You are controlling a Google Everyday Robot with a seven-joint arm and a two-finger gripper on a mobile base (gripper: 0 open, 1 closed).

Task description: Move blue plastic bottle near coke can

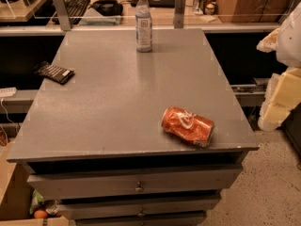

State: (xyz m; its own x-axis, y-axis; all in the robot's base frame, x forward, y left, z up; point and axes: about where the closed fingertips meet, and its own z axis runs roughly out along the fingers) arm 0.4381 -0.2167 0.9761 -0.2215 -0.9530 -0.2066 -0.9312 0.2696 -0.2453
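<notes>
The blue plastic bottle [143, 21] stands upright at the far middle of the grey table top [117, 102]; it is clear, with a white cap and a pale label. The coke can [187, 126], dented and red-orange, lies on its side near the front right corner of the table. My gripper [278, 95] shows as a pale white-and-yellow shape at the right edge of the view. It is off the table's right side, far from both the bottle and the can, and holds nothing that I can see.
A dark flat snack bar lies at the table's left edge. Behind the table is a shelf with a keyboard [74, 4] and other clutter. Drawers [136, 182] sit below the table top. Speckled floor [263, 187] lies to the right.
</notes>
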